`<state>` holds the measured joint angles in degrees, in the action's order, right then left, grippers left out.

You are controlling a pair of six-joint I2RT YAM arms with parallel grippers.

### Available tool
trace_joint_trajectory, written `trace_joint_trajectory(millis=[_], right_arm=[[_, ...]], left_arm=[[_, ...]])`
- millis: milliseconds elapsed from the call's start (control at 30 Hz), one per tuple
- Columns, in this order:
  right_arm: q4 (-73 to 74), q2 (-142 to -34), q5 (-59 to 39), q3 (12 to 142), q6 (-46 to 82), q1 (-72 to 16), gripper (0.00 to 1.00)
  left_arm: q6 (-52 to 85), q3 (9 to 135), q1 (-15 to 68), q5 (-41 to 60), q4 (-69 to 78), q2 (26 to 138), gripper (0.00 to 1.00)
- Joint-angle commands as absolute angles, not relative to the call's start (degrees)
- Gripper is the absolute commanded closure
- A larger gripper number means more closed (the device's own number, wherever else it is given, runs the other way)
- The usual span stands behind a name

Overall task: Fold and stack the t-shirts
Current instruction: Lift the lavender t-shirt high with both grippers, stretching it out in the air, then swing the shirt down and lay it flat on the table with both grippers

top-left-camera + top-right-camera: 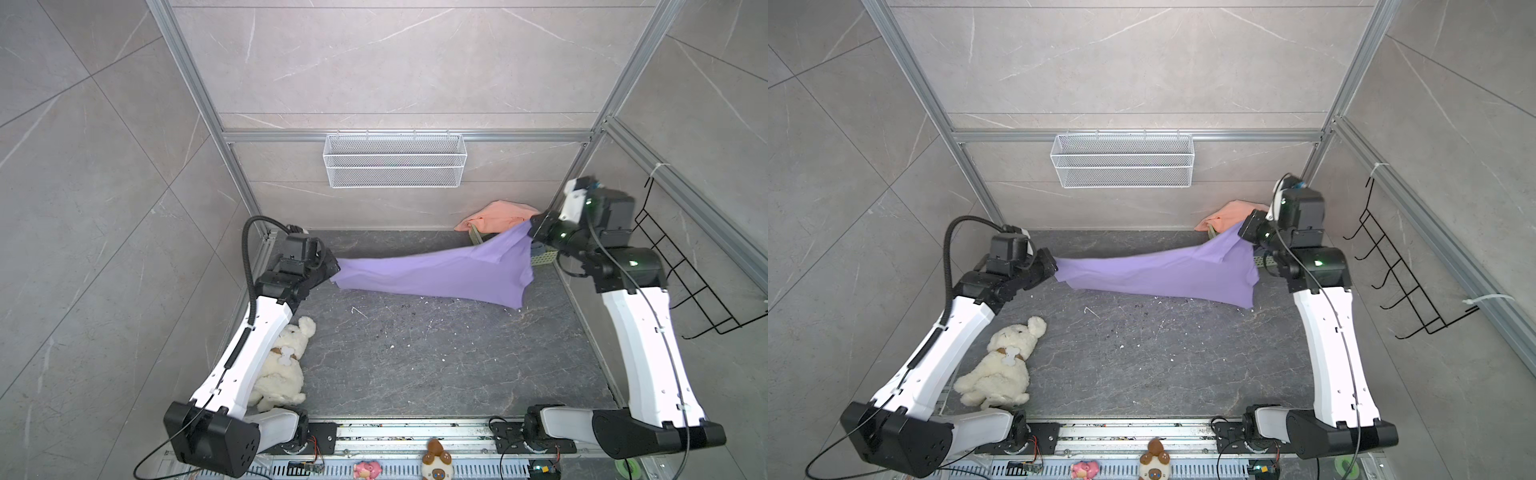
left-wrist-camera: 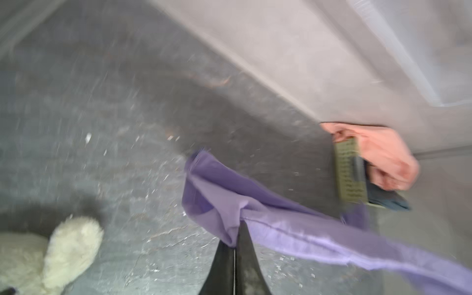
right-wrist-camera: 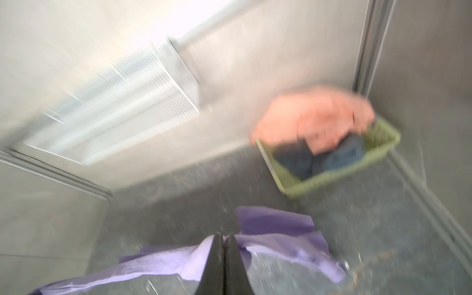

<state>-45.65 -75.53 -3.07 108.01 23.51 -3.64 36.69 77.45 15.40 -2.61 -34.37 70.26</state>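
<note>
A lilac-purple t-shirt [image 1: 436, 270] [image 1: 1163, 272] hangs stretched across the back of the table between both grippers. My left gripper [image 1: 336, 270] [image 1: 1055, 266] is shut on its left end; the wrist view shows cloth [image 2: 281, 224] pinched at the fingertips [image 2: 236, 237]. My right gripper [image 1: 531, 226] [image 1: 1241, 228] is shut on its right end, held higher, with purple cloth [image 3: 275, 242] around the tips [image 3: 224, 238]. A salmon-orange t-shirt [image 1: 496, 216] [image 3: 314, 117] is heaped in a green basket [image 3: 339, 176] [image 2: 348, 171], over a slate-grey one [image 3: 301, 158].
A cream plush dog [image 1: 282, 365] [image 1: 1000, 365] lies at the left by the left arm. A white mesh basket [image 1: 394, 160] hangs on the back wall. A black wire rack [image 1: 681, 270] is on the right wall. Small toys [image 1: 436, 461] sit along the front rail.
</note>
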Motion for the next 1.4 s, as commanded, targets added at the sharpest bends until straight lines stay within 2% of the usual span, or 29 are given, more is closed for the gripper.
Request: trace_joint_trajectory(millis=[0,167,267,533,700,1033,1233,1367], right_arm=[[-44.75,-76.41,-2.09,121.30,20.76,-3.78,1.00],[-46.06,-80.02,-2.75,143.07,17.33,-3.83,1.00],[-45.25,-80.53,-3.90,151.77,16.52,-3.77,1.00],[-37.85,-75.86,-4.11,149.24,16.70,-3.78,1.00],[-39.25,-80.27,-5.53,149.28,18.37,-3.78,1.00],[-38.53,-92.58,-10.62,143.71,24.50,-3.82,1.00],[-39.95,-101.90,-12.44,153.64,26.61,-3.81,1.00],[-39.84,-103.19,-12.01,159.78,25.89,-3.79,1.00]], left_arm=[[26.21,86.52,15.33,-0.37,-37.24,65.09,1.00],[20.84,98.63,15.30,1.33,-38.70,61.72,1.00],[19.71,104.10,15.37,1.80,-38.35,60.10,1.00],[18.72,107.73,15.34,2.68,-31.79,56.23,1.00],[19.14,103.72,15.30,-0.80,-29.15,57.52,1.00],[20.10,98.29,15.25,-6.56,-26.57,68.70,1.00],[19.53,102.55,13.07,-6.80,-26.28,75.73,1.00],[23.76,106.96,8.23,0.18,-24.67,77.02,1.00]])
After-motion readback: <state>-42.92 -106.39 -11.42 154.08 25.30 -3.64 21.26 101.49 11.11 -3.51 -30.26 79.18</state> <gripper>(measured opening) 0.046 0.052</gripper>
